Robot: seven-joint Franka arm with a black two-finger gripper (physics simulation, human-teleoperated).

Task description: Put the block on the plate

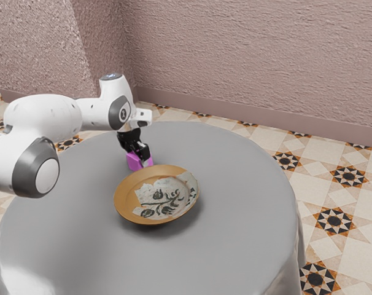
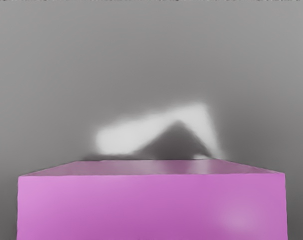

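Gleaming softly, flat-faced magenta block (image 2: 151, 206); round, leaf-patterned plate (image 1: 156, 195).

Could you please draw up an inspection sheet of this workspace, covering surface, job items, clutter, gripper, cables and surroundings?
Surface: round table with a grey covering, glare near its edge at the exterior view's lower left.
Job's things: magenta block close to the plate but not on it; the plate is tan with a pale, dark-patterned patch.
Clutter: nothing seen.
Gripper: black gripper, down at the block; whether it grips the block cannot be told.
Cables: nothing seen.
Surroundings: pinkish, rough-textured wall and a floor of pale tiles with star patterns.
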